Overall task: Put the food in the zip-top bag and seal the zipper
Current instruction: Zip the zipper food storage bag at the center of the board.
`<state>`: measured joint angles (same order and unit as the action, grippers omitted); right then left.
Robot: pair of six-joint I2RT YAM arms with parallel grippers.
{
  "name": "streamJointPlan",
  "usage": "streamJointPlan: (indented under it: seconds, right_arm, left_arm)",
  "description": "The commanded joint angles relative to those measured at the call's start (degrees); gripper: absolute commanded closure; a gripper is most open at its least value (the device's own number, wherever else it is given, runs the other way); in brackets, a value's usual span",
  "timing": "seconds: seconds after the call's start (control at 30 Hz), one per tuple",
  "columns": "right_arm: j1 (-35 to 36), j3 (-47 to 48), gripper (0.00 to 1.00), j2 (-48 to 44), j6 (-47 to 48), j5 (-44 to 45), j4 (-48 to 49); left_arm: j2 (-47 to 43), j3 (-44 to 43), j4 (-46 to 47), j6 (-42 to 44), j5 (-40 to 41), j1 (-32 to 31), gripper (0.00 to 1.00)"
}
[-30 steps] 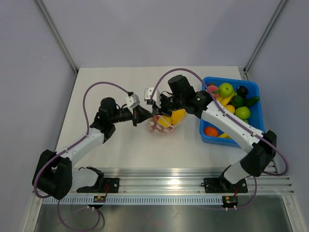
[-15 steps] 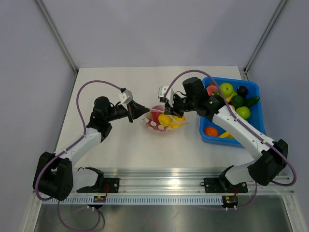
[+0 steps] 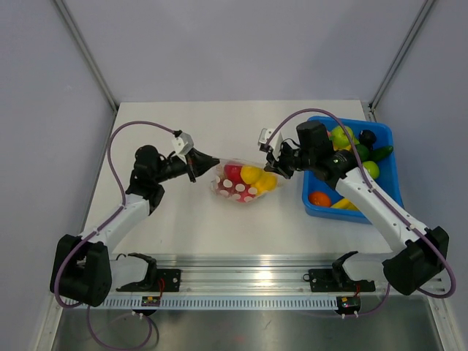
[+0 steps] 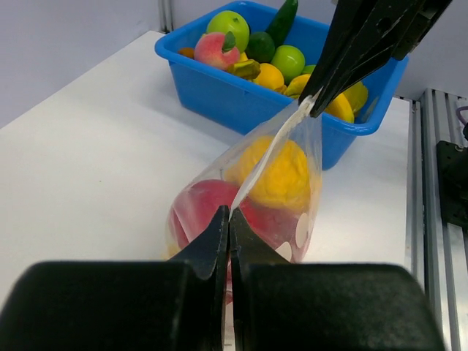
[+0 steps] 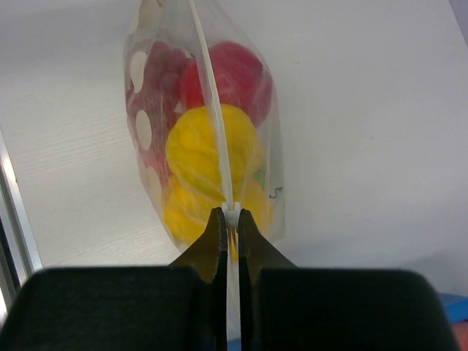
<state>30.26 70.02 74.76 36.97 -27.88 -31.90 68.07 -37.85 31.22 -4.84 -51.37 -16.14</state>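
The clear zip-top bag (image 3: 243, 183) hangs stretched between my two grippers above the table, with red and yellow food (image 3: 251, 175) inside. In the left wrist view the bag (image 4: 252, 194) shows a yellow fruit (image 4: 278, 172) and a red one (image 4: 201, 208). My left gripper (image 3: 216, 162) (image 4: 229, 213) is shut on the left end of the zipper (image 4: 267, 157). My right gripper (image 3: 272, 167) (image 5: 229, 214) is shut on the white slider (image 5: 231, 213) at the right end of the zipper (image 5: 212, 102). The zipper strip runs taut and straight between them.
A blue bin (image 3: 385, 178) with several more toy fruits and vegetables stands at the right of the table, just behind my right arm. It also shows in the left wrist view (image 4: 219, 91). A metal rail (image 3: 241, 281) runs along the near edge.
Both grippers have moved apart, left leftward and right rightward toward the bin. The bag's mouth has been pulled out long and taut between them.
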Motion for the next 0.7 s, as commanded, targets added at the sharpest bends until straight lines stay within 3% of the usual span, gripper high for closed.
streamJointPlan:
  seconds: [0.0,0.67]
  right_arm:
    - [-2.22,-1.54,1.00,-4.00,-1.37,2.83,0.17]
    - [-4.77,-13.50,1.00,-17.98,-8.58,8.19,1.05]
  left_arm:
    - [-2.07,-0.39,5.17,0.18,1.55,2.60,1.00]
    - [-3.74,-2.41,-2.22,3.26,2.42,8.84,1.00]
